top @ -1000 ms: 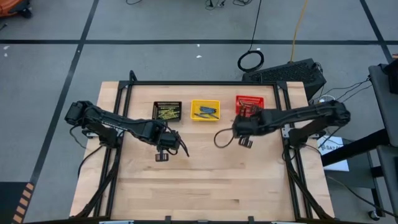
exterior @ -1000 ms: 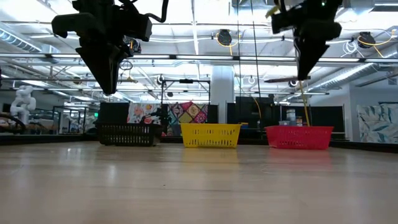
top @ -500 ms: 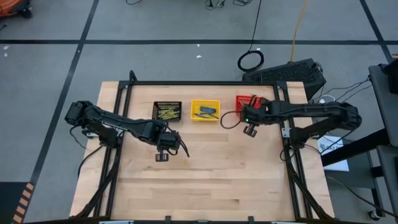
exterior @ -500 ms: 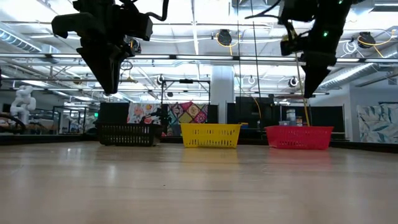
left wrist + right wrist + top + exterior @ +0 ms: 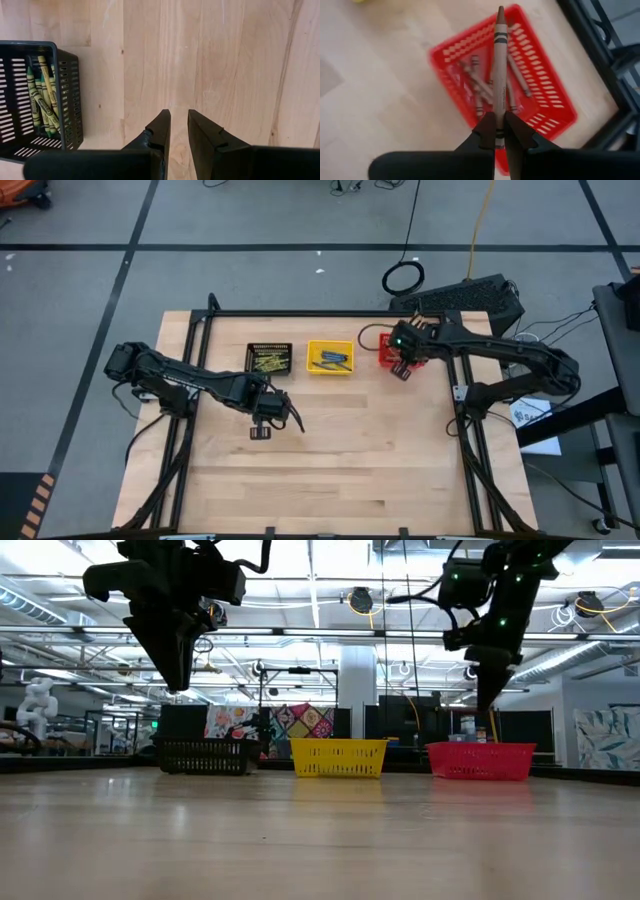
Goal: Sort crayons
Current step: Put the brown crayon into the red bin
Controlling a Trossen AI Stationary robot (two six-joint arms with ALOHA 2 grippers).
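Right hand (image 5: 500, 131) grips brown crayon (image 5: 499, 65) over red basket (image 5: 555, 100), upper right of table; released off-centre it could miss. Left hand (image 5: 179, 127) open, empty.

You get four views here. The high cam sits well above and looks straight down on the whole table (image 5: 330, 470). The low cam sits at tabletop height, looking level across to the baskets and the room behind. Each wrist cam looks down close past its own fingers: left onto the black basket (image 5: 37, 95), right onto the red basket (image 5: 505, 95). You see both baskets in the high and low views too.
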